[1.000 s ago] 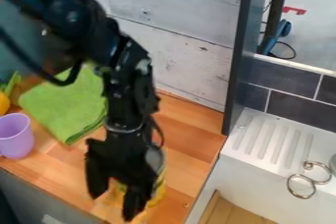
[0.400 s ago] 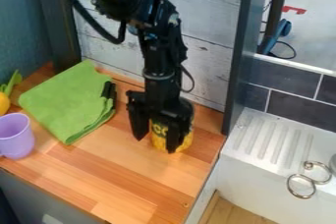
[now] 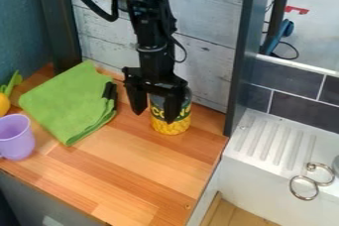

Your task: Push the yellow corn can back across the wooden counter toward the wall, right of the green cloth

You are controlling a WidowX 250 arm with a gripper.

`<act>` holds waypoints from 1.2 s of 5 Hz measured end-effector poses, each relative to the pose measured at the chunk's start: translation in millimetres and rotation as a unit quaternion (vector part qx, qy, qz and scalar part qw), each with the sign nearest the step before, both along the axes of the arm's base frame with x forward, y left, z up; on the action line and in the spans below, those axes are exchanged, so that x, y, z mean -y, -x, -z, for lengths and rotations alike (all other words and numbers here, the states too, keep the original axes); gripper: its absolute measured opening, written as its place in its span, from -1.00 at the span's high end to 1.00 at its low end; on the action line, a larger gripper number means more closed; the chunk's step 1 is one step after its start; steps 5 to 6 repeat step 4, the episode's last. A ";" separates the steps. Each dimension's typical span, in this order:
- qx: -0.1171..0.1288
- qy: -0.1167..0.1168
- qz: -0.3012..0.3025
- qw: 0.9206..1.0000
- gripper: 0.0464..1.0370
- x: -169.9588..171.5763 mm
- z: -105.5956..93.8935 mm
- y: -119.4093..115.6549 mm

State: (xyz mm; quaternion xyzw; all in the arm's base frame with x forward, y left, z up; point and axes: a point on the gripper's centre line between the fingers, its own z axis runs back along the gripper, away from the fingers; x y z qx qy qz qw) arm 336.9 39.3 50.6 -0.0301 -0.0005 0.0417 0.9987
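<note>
You have bright, fairly even light across the wooden counter (image 3: 126, 170), with soft, faint shadows. You can see the white sink (image 3: 255, 175) shine palely and small highlights glint on the black arm (image 3: 151, 29).

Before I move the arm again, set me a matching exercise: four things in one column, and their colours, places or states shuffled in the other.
Things:
1. Gripper
2. Corn can
3. Cup
4. Cloth

Colours, places or states:
A. Light purple, at the view's left edge
B. Green, lying on the wooden counter
C. Hanging down, jaws apart
D. Upright, with yellow on its label

Right pairs: 1-C, 2-D, 3-A, 4-B
</note>
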 end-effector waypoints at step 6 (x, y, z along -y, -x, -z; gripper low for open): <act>-0.034 -0.033 0.043 0.998 -0.93 -22.7 -69.1 131.1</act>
